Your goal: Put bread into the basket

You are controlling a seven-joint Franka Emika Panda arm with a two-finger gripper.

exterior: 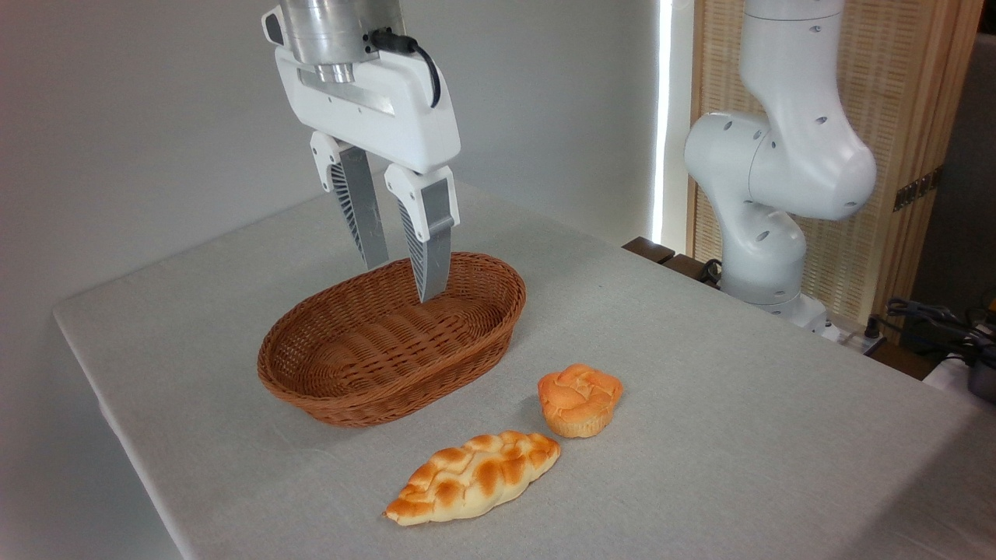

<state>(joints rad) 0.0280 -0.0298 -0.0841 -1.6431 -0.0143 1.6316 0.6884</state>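
Camera view, braided golden bread point(472, 476), oval woven wicker basket point(327, 393), ribbed claw point(402, 280) parted

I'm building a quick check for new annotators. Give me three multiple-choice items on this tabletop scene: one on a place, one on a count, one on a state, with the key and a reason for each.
1. Where does the braided loaf lie?
A. Inside the basket
B. On the table in front of the basket
C. Between the gripper's fingers

2. How many baked items are on the table?
A. One
B. Two
C. Four

3. What is the state of the gripper?
A. Open and empty, above the basket
B. Shut on the loaf
C. Resting flat on the table

Key:
1 B, the loaf rests on the cloth nearer the camera than the basket, apart from it.
2 B, only the loaf and the round bun show.
3 A, its two fingers stand apart with nothing between them, over the basket's far end.
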